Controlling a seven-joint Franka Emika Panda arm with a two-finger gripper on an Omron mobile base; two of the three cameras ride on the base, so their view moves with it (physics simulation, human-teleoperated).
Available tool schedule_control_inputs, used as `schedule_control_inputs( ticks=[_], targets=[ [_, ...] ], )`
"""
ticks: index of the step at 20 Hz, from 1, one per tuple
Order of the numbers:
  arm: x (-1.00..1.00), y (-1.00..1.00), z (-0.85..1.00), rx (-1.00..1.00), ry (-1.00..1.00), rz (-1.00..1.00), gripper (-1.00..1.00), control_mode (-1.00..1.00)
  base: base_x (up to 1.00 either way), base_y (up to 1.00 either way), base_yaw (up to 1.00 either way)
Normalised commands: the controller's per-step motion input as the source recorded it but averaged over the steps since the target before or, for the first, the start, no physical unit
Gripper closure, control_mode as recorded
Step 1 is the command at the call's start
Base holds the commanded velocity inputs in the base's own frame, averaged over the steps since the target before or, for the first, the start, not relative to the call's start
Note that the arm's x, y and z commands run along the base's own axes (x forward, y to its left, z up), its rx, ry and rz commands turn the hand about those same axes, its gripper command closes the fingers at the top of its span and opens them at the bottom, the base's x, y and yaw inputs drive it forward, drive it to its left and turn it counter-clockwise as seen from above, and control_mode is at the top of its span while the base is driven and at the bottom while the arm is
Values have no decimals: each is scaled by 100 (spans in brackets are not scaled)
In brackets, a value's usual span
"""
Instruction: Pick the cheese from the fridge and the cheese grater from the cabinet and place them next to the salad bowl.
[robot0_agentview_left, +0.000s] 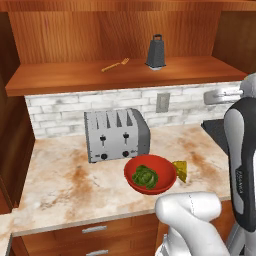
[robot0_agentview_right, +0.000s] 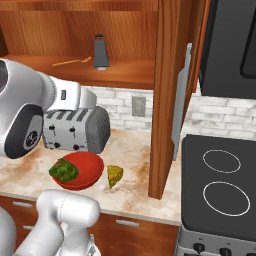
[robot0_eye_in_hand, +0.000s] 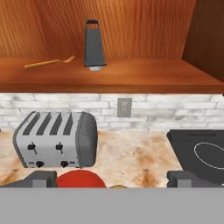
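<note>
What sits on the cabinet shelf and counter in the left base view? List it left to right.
Shelf: fork → cheese grater. Counter: toaster → salad bowl → cheese.

Base views flank the toaster — hand view faces the cabinet level, nearer

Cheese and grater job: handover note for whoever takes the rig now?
Gripper: open, holding nothing, facing the cabinet shelf from back over the counter.
Cheese: on the counter, right beside the salad bowl. That half is done.
Cheese grater: upright on the cabinet shelf, a fork lying to its left.
Left: take the grater off the shelf and set it down next to the bowl; a toaster stands just behind it.
</note>
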Motion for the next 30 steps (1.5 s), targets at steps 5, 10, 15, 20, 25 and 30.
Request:
schedule_control_inputs(
  ticks=[5,10,15,20,25,30],
  targets=[
    [-2,13,66,0,-17,0,-100,-100,0,0,0],
    [0,14,31,0,-22,0,-100,-100,0,0,0],
    [0,19,16,0,-15,1,-100,-100,0,0,0],
    [0,6,1,1,-10,1,-100,-100,0,0,0],
    [24,0,0,2,0,6,-100,-100,0,0,0],
    [42,0,-1,-3,-1,0,-100,-100,0,0,0]
  ],
)
